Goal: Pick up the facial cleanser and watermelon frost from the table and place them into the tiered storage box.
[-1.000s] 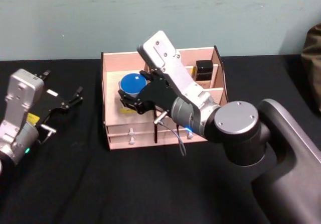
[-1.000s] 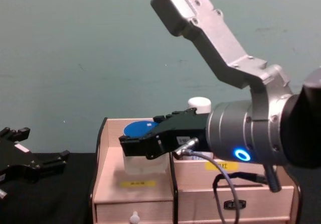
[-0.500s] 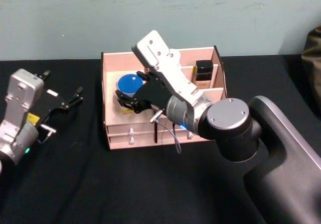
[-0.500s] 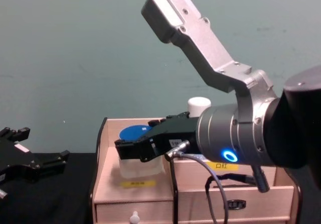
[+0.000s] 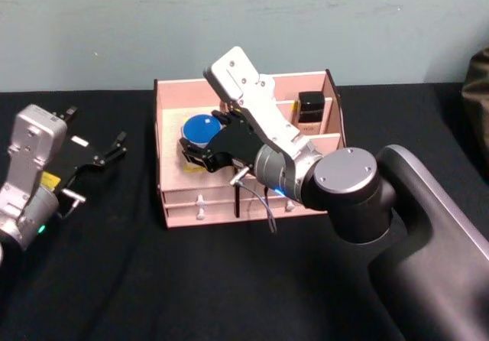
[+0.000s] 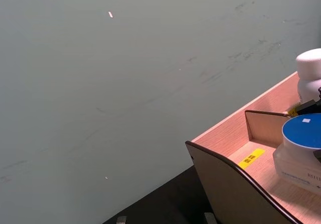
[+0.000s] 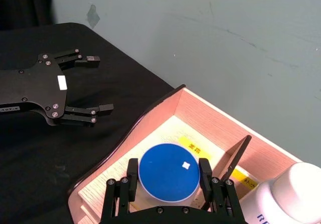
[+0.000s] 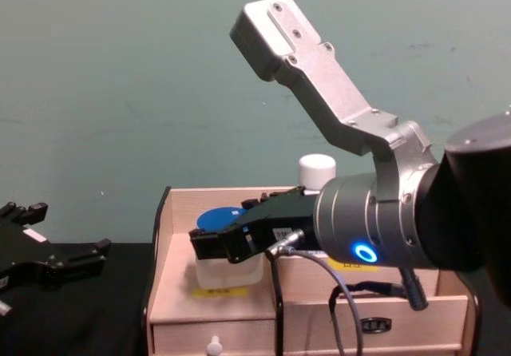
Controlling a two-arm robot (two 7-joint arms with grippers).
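Note:
My right gripper [image 5: 200, 138] [image 7: 168, 166] [image 8: 211, 240] reaches into the left compartment of the tiered storage box [image 5: 244, 79] [image 8: 160, 236] [image 7: 150, 113]. It is shut on a clear jar with a blue lid [image 5: 202, 125] [image 7: 166, 173] [image 8: 227, 264] [image 6: 303, 148], whose base is down at the compartment floor above a yellow label. A white-capped bottle [image 8: 317, 168] [image 7: 296, 194] [image 6: 310, 68] stands upright in the compartment behind. I cannot read which of the two is the facial cleanser and which the watermelon frost. My left gripper [image 5: 95, 127] [image 7: 100, 83] [image 8: 68, 228] hovers open and empty over the table, left of the box.
A small black-capped beige bottle stands in the back right compartment. Two front drawers with knobs [image 5: 200, 200] face me. The black table [image 5: 114, 280] lies open in front and to the left. My right arm's silver link [image 8: 319, 85] rises high over the box.
The right gripper carried the blue-lidded jar slightly left, then eased it back and down into the left compartment. The left arm has not moved.

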